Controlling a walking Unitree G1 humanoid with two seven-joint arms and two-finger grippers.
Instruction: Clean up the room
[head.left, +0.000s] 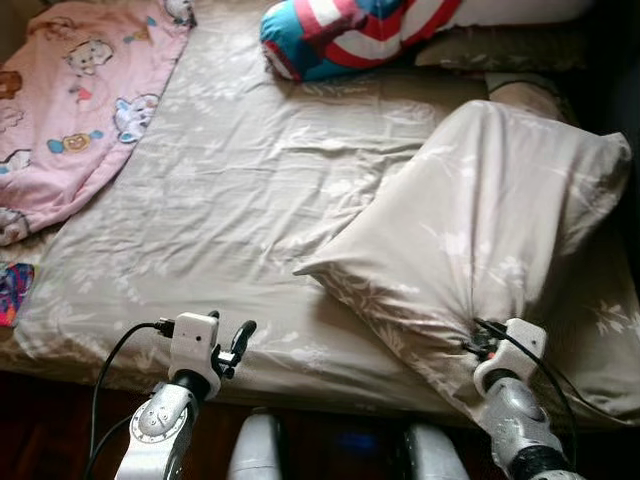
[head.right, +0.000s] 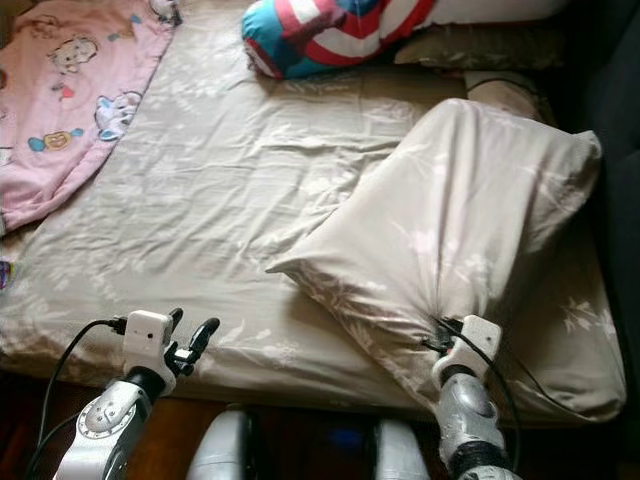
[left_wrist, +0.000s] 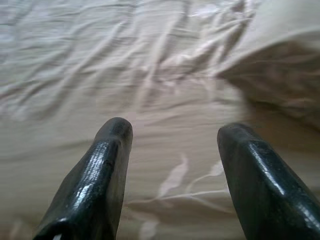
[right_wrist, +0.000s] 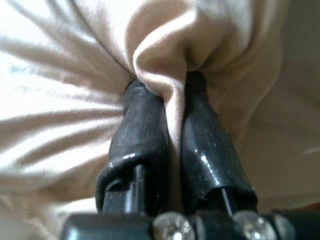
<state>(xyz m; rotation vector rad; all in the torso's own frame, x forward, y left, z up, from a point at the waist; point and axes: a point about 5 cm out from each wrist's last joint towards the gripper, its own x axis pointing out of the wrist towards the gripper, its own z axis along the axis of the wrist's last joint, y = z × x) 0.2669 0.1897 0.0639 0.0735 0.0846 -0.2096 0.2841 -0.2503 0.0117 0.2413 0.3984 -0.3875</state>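
Observation:
A large beige pillow (head.left: 480, 230) with a pale leaf print lies on the right side of the bed (head.left: 230, 190). My right gripper (right_wrist: 170, 85) is shut on a pinched fold of the pillow's near edge (head.left: 478, 322); in the right wrist view the cloth is squeezed between both black fingers (right_wrist: 142, 130). My left gripper (head.left: 236, 345) is open above the bed's near edge, left of the pillow, with nothing between its fingers (left_wrist: 100, 175); the left wrist view looks over the wrinkled sheet (left_wrist: 150, 75).
A pink cartoon-print blanket (head.left: 70, 100) covers the bed's far left. A red, white and blue cushion (head.left: 340, 35) and another beige pillow (head.left: 500, 45) lie at the head. Dark floor runs below the bed's near edge (head.left: 60, 420).

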